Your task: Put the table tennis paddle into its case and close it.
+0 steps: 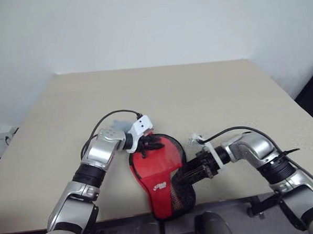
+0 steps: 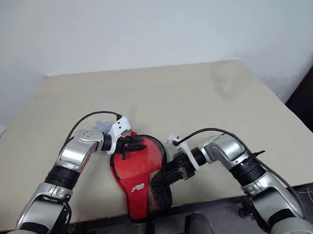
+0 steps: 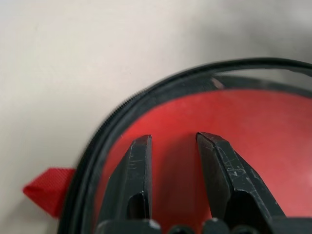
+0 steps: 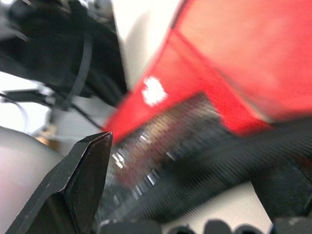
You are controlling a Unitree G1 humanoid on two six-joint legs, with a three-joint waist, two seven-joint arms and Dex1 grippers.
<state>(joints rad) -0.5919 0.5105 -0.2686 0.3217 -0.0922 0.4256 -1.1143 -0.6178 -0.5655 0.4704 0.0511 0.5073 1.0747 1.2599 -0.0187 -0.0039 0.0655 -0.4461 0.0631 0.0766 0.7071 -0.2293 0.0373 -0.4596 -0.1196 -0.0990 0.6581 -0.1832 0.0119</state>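
The case point(image 1: 174, 197) lies flat at the table's near edge, clear side up, with black zip edging point(image 3: 105, 131) around it and its narrow end past the edge. Through the clear plastic shows the round red face of the table tennis paddle point(image 1: 160, 160); its handle is hidden under the case's red panel with a white logo point(image 1: 160, 186). My left gripper point(image 1: 152, 144) rests on the round end of the case, its fingers point(image 3: 139, 165) slightly apart over the red face with nothing between them. From the right, my right gripper point(image 1: 193, 174) stands wide open, and the case's mesh edge point(image 4: 161, 146) lies between its fingers.
The beige table point(image 1: 197, 94) stretches away behind the case towards a white wall. A small red fabric tab point(image 3: 46, 187) sticks out from the case's rim. Black cables loop over both wrists.
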